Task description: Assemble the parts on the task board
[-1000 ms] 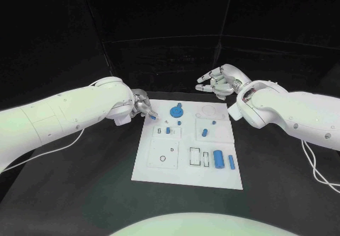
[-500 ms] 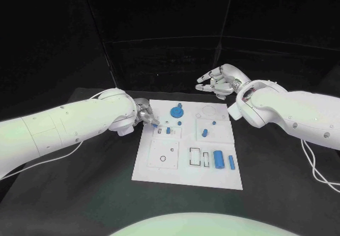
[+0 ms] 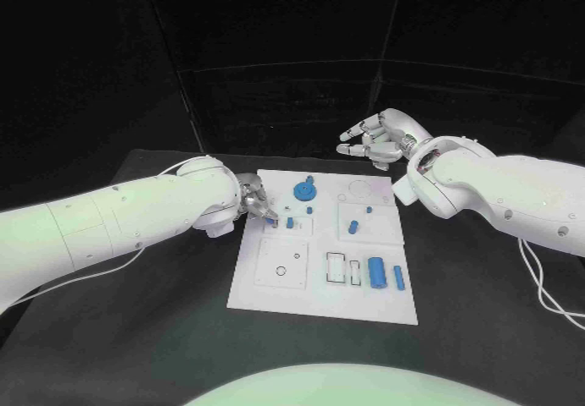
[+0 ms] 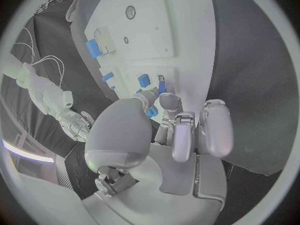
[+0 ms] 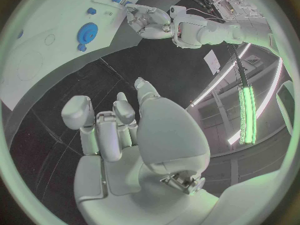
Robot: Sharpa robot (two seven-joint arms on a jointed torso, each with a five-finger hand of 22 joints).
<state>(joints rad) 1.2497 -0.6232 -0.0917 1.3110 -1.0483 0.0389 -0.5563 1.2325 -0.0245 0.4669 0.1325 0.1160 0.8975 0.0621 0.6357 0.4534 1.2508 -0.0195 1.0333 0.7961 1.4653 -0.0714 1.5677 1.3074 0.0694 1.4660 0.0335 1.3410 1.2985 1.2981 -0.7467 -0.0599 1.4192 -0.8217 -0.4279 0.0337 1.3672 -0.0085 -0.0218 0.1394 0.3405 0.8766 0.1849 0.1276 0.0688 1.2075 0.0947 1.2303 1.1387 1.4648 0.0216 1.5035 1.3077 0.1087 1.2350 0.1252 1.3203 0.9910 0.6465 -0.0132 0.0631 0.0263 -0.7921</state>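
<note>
The left hand sits over the far-left part of the white task board, which lies in the middle of the black table. Its fingers are drawn together, and a small blue part is pinched at their tips, over the board's surface; in the left wrist view the same blue piece shows between the thumb and the finger beside it, while the other fingers lie curled alongside. Whether the part already touches the board cannot be told.

The right hand hangs in the air beyond the far edge of the board, well apart from it. Its fingers are loosely curled but spread apart from one another, and they hold nothing and touch nothing.

On the board, a round blue gear-like part stands near the far edge, with a small blue peg just beside it on the near side. A short blue piece lies close to the left hand's fingertips. Another small blue part rests in the square plate on the right half of the board. Toward the near-right corner a longer blue bar lies next to a slimmer blue part, both beside the outlined rectangular slots. A square panel with a small ring occupies the near-left part of the board
</note>
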